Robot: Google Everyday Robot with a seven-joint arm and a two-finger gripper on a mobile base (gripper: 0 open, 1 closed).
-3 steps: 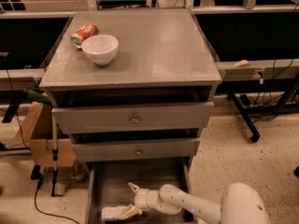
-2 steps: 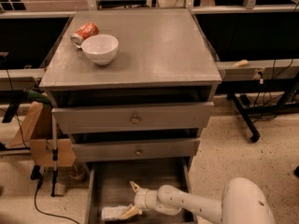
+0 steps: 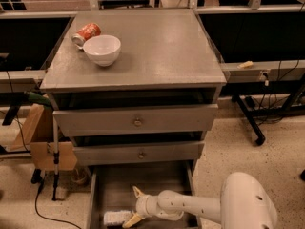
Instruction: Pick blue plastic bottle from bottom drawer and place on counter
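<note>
The bottom drawer (image 3: 157,180) is pulled out at the foot of the grey cabinet. The blue plastic bottle (image 3: 116,217) lies on its side near the drawer's front left corner, pale label showing. My gripper (image 3: 135,206) reaches into the drawer from the right on a white arm. Its cream fingers are spread apart, one above and one at the bottle's right end. The bottle rests on the drawer floor. The counter (image 3: 162,46) is the flat grey top of the cabinet.
A white bowl (image 3: 102,49) and an orange-red soda can (image 3: 86,33) lying on its side sit at the counter's back left. Two upper drawers with brass knobs (image 3: 138,122) are slightly open. A cardboard box (image 3: 43,137) and a pole stand left of the cabinet.
The arm has shifted slightly left, bringing the gripper a little closer to the bottle's right end. The bottle has not moved.
</note>
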